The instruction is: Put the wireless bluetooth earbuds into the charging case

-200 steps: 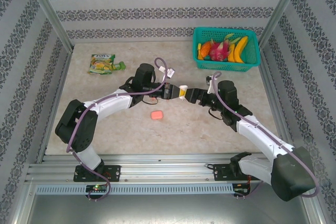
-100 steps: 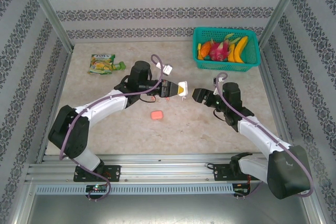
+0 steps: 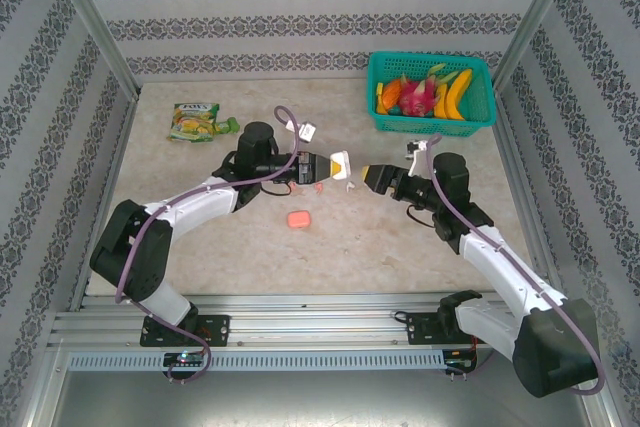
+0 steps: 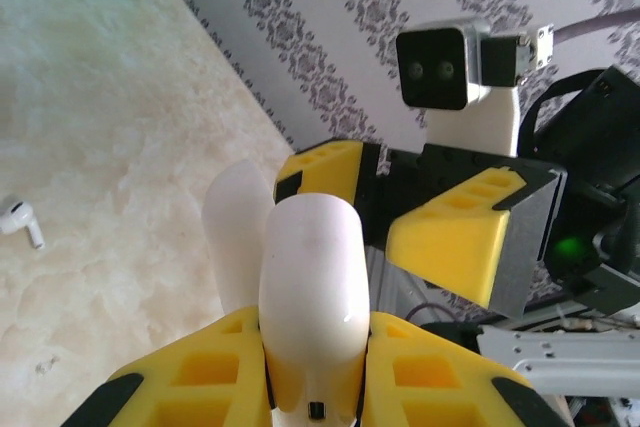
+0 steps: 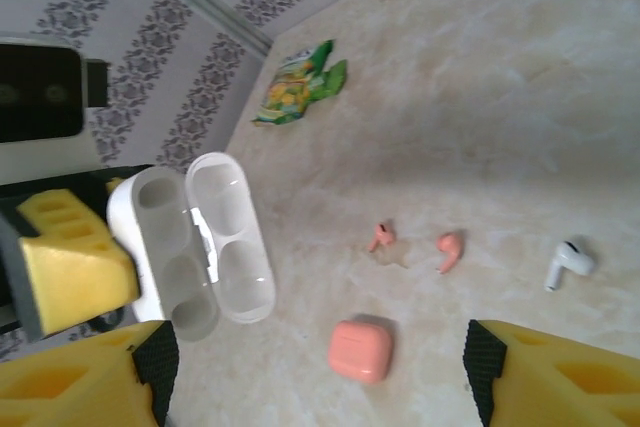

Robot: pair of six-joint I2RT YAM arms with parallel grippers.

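My left gripper [image 3: 337, 163] [image 4: 315, 332] is shut on a white charging case [image 4: 308, 277] [image 5: 190, 247], held above the table with its lid [image 4: 235, 215] swung open and its wells empty. My right gripper [image 3: 374, 176] [image 5: 320, 372] stands open a short way right of the case, with nothing between its fingers. Two pale pink earbuds [image 5: 381, 237] [image 5: 450, 250] and one white earbud [image 5: 568, 263] [image 4: 20, 219] lie loose on the table. A shut pink charging case [image 5: 361, 349] [image 3: 298, 218] sits near them. The second white earbud is out of view.
A teal basket [image 3: 432, 122] of toy fruit stands at the back right. A green snack packet [image 3: 197, 122] [image 5: 300, 87] lies at the back left. Patterned walls and metal posts fence the table.
My right gripper has drawn back to the right, off the white case. My left gripper has shifted slightly left and farther back with the case in it.
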